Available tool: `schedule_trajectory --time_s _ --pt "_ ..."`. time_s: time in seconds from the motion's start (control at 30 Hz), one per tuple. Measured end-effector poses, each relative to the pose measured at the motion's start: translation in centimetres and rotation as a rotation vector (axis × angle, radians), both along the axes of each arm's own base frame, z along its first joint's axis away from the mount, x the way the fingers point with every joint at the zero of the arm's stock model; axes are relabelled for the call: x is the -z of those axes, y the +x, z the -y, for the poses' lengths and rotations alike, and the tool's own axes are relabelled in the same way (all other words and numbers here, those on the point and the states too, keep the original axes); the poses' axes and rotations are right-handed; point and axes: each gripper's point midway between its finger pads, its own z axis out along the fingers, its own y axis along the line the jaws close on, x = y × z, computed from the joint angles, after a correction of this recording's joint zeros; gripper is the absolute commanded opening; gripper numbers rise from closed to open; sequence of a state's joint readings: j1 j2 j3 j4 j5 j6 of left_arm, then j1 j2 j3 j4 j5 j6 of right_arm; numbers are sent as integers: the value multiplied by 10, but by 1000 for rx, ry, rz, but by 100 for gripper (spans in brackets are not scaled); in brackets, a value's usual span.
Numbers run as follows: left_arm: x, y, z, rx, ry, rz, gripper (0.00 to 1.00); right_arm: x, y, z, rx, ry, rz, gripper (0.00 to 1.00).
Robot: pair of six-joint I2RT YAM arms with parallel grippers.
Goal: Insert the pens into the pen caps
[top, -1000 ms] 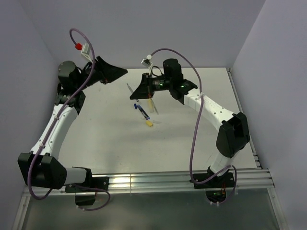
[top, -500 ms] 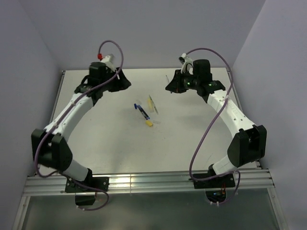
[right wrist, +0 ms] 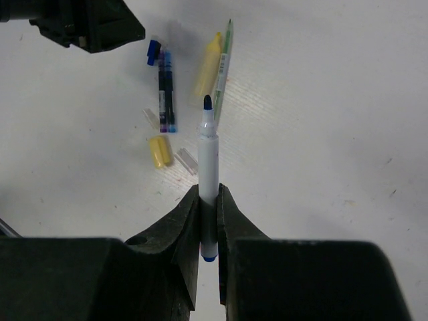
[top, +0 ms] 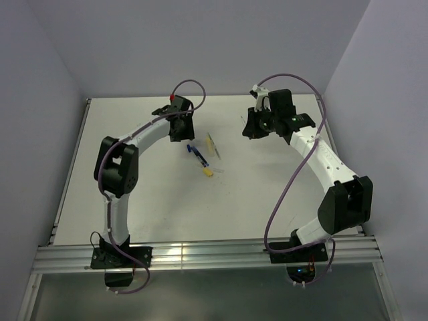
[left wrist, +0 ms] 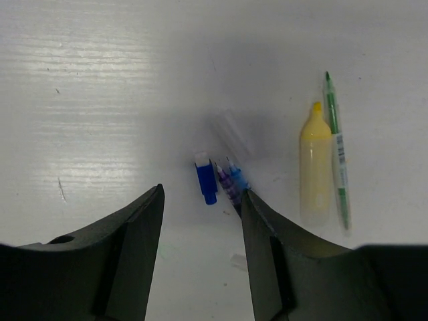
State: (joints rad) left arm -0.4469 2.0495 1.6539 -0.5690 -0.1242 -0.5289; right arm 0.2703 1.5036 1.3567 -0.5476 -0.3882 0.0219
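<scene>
My right gripper [right wrist: 208, 194] is shut on a white-bodied pen with a blue tip [right wrist: 208, 144] and holds it above the table, tip pointing away. In the top view the right gripper [top: 253, 126] is to the right of the pile. My left gripper [left wrist: 200, 194] is open and empty, just above a small blue cap [left wrist: 206, 182] and a dark blue and purple pen [left wrist: 231, 184]. A yellow marker [left wrist: 315, 160] and a thin green pen [left wrist: 338, 154] lie to their right. A bright yellow cap [right wrist: 159, 151] and a clear cap [right wrist: 187, 161] lie on the table.
Another clear cap [left wrist: 231, 132] lies beside the dark pen. The pile sits mid-table [top: 204, 157] between both grippers. The left gripper's body [right wrist: 87, 23] shows at the top left of the right wrist view. Walls close the table on the left, back and right.
The left arm has swung in from the left and now hovers over the pens. The right gripper has pulled back to the right, away from the pile, holding the white pen.
</scene>
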Motion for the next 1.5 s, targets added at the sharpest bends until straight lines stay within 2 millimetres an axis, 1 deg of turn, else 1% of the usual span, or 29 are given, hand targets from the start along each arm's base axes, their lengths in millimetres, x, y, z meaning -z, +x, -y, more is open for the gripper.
schedule_trajectory --time_s 0.13,0.2,0.47,0.57,0.67,0.7,0.77,1.0,1.07,1.17,1.27,1.33,1.43,1.5 --pt "19 5 0 -17 24 -39 53 5 -4 2 -10 -16 -13 0" --pt "25 5 0 -21 33 -55 51 5 -4 2 -13 -18 -12 0" --pt "37 8 2 -20 42 -77 48 6 -5 2 -13 -20 -18 0" --pt "42 8 2 -21 46 -86 44 7 -5 2 -12 -19 -19 0" --pt "50 8 2 -23 54 -104 38 6 -4 4 -9 -18 -19 0" --pt "53 7 1 -24 58 -110 34 7 -4 4 -8 -18 -20 0" --pt "57 6 -1 -28 71 -120 31 7 -4 5 -7 -17 -21 0" --pt "58 5 -5 -37 90 -121 22 10 -4 4 -13 -12 -33 0" --pt "58 5 -6 -37 94 -122 22 10 -5 3 -16 -10 -36 0" --pt "58 3 -6 -34 98 -127 24 11 -6 3 -21 -7 -43 0" --pt "59 1 -8 -31 104 -136 28 14 -8 0 -33 1 -59 0" --pt "59 -3 -9 -27 107 -144 35 16 -9 -1 -42 6 -73 0" --pt "60 -8 -11 -24 109 -157 33 20 -11 -4 -58 16 -97 0" --pt "60 -9 -11 -22 110 -161 27 21 -14 -5 -64 19 -111 0"
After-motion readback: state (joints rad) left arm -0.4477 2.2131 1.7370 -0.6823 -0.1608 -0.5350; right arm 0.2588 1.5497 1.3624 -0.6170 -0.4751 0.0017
